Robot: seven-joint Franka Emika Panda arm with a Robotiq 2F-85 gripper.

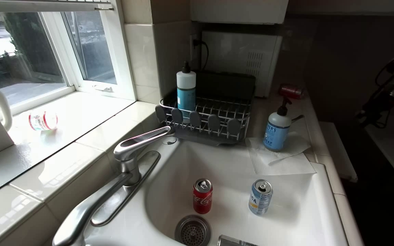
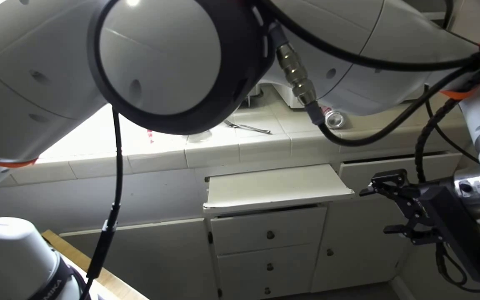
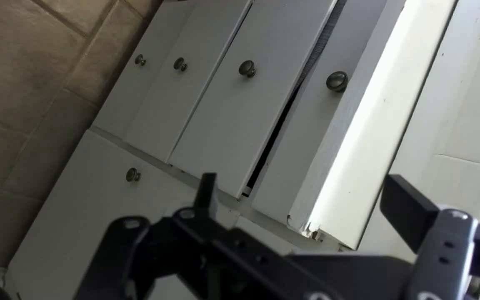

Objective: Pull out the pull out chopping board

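Observation:
The chopping board (image 2: pixel 277 183) is a flat white board standing out horizontally from the cabinet below the tiled counter edge. Its chipped front corner and bright top show in the wrist view (image 3: pixel 383 137), and part of it shows in an exterior view (image 1: pixel 337 150). My black gripper (image 2: pixel 379 210) is off the right front corner of the board, with its fingers wide apart and nothing between them. In the wrist view, the gripper (image 3: pixel 301 183) has one finger on each side of the board's line, and the board's corner appears beyond the fingertips, apart from them.
Drawers with round knobs (image 2: pixel 270 235) are below the board; the top one is slightly open. Another drawer (image 2: pixel 402 168) is slightly open at right. The tiled counter (image 2: pixel 265 150) overhangs, with a fork (image 2: pixel 248 127) and red can (image 2: pixel 333 118). A sink (image 1: pixel 231 225) holds cans.

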